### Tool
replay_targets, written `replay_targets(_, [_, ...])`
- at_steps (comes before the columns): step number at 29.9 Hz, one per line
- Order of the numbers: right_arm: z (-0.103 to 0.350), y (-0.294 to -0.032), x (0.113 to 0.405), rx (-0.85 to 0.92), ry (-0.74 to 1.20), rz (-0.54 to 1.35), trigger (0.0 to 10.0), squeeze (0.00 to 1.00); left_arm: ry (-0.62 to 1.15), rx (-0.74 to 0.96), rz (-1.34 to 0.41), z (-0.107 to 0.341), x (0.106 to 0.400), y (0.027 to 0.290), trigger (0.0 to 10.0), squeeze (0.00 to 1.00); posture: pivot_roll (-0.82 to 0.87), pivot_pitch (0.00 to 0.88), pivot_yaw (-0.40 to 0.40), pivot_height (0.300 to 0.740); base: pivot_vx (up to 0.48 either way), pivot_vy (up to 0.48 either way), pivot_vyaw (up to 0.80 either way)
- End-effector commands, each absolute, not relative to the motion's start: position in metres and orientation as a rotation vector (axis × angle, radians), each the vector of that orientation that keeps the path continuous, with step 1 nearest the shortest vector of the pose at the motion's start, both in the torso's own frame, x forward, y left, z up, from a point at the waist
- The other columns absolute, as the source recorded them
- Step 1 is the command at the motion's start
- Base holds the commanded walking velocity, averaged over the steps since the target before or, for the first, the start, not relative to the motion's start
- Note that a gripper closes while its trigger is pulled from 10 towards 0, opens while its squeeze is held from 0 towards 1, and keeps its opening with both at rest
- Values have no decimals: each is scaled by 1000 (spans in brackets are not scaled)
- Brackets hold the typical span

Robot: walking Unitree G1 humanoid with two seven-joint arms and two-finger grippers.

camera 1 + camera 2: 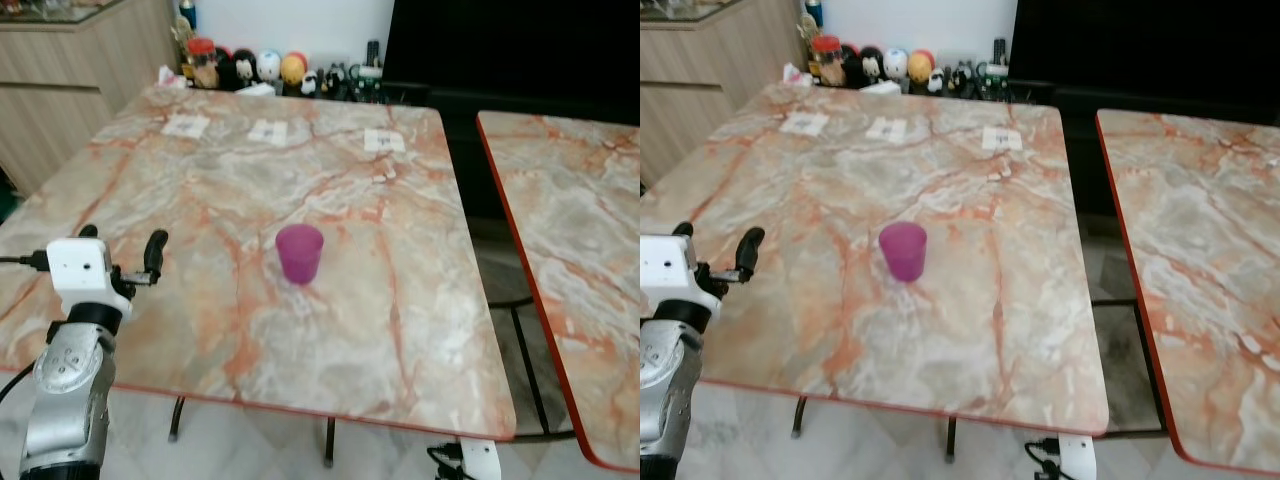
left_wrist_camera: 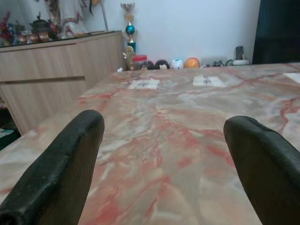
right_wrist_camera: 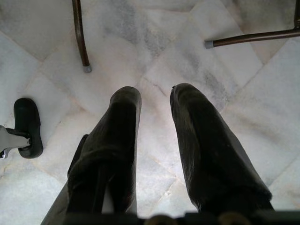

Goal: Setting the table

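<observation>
The left gripper is raised over the near left edge of the marble surface, its black fingers spread wide apart with nothing between them and touching nothing. To the right of it, near the middle of the surface, a purple cup stands upright and well apart from the gripper; what it contains cannot be made out. Beyond the cup, three small paper cards lie in a row near the far edge, with a line of small figurines behind them. The right gripper hangs low, right of the cup, over the tiled floor, fingers a narrow gap apart, holding nothing.
</observation>
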State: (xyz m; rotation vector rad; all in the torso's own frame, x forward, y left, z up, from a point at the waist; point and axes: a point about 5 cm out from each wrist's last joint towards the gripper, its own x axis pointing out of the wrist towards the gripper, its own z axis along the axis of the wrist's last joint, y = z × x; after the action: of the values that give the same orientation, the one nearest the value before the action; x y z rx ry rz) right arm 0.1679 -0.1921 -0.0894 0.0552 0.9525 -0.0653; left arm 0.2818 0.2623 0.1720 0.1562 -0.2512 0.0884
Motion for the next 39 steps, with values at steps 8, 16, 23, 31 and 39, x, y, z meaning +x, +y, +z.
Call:
replay_targets(8, [-92,-192,162,66,973,-76,10000,0,-254,151,77,174,281,261,10000,0,170,45,-54,740,-266,0,0])
replay_targets(16, [-92,-192,162,66,973,-76,10000,0,-253,145,76,173,281,260,10000,0,170,45,-55,740,-256,0,0])
replay_targets(23, [-92,-192,162,65,973,-75,10000,0,-252,141,81,173,281,261,10000,0,173,44,-57,740,-256,0,0])
replay_targets(31, [-92,-192,162,66,973,-74,10000,0,-239,139,80,172,282,261,10000,0,172,44,-56,740,-32,0,0])
replay_targets(39, [-92,-192,162,75,971,-82,10000,0,-237,117,68,173,284,259,10000,0,173,45,-57,740,0,0,0])
